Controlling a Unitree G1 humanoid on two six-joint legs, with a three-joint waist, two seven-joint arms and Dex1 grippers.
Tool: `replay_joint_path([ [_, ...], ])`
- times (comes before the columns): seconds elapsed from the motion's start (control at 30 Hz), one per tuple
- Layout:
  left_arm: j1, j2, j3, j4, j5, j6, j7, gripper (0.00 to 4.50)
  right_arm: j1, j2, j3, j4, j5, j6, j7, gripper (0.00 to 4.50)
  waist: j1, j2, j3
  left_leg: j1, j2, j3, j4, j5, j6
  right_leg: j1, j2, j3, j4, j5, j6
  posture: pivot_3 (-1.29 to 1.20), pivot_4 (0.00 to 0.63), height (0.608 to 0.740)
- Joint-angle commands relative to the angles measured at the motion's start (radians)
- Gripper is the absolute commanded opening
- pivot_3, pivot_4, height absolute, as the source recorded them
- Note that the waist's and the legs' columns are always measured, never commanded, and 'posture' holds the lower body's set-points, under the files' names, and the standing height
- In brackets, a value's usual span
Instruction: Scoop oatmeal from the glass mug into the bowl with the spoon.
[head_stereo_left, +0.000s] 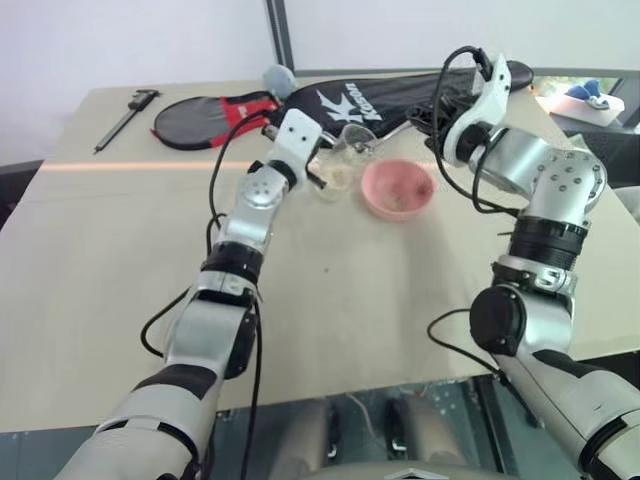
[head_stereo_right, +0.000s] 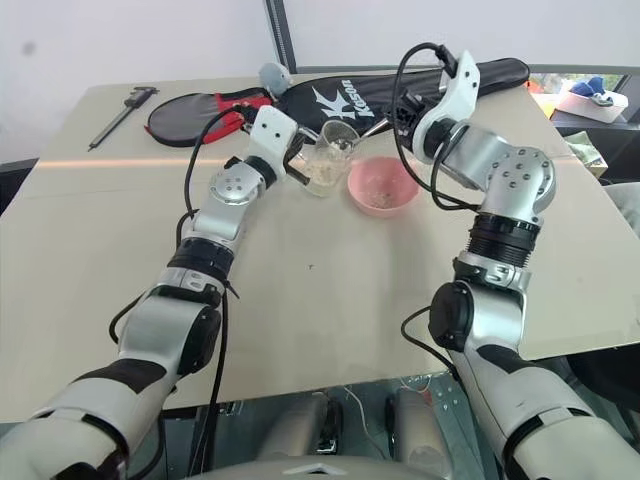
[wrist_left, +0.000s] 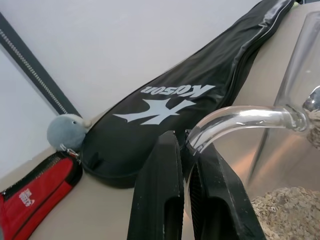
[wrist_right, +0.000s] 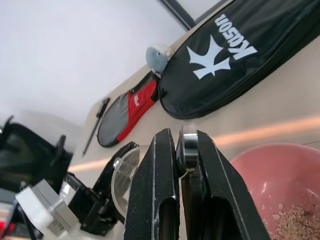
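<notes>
L tool (wrist_left: 186, 200) is clamped on the handle of the glass mug (head_stereo_right: 328, 158); mug is held up off the surface (head_stereo_right: 330, 290) w/ oatmeal (wrist_left: 292, 212) heaped in its bottom, right at the tool's tips. R tool (wrist_right: 186, 165) is closed on the spoon (wrist_right: 189, 145), held between the fingers. Pink bowl (head_stereo_right: 382, 185) sits just below R tool, beside the mug, w/ a thin scatter of oat flakes inside.

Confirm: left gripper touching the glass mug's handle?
Touching. The left wrist view shows the left gripper with both black fingers closed on the curved handle of the glass mug, no gap.
</notes>
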Motion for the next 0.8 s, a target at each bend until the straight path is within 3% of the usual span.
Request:
replay_joint_path([
  [0.03, -0.059, 0.003, 0.002, 0.014, 0.012, -0.043, 0.018, 0.06, -0.027, -0.018, -0.041, -0.011, 0.040, -0.025, -0.043, 0.00, 0.000, 0.000, 0.000, 0.000, 0.000, 0.000, 0.000, 0.000, 0.000, 0.000, 0.000, 0.000, 0.000, 0.000, 0.000, 0.00, 0.150, 0.740],
  [0.8, -0.132, 0.020, -0.024, 0.163, 0.075, -0.068, 0.033, 0.06, -0.034, -0.114, -0.147, 0.021, 0.242, -0.032, -0.197, 0.00, 0.000, 0.000, 0.000, 0.000, 0.001, 0.001, -0.001, 0.000, 0.000, 0.000, 0.000, 0.001, 0.000, 0.000, 0.000, 0.00, 0.150, 0.740],
])
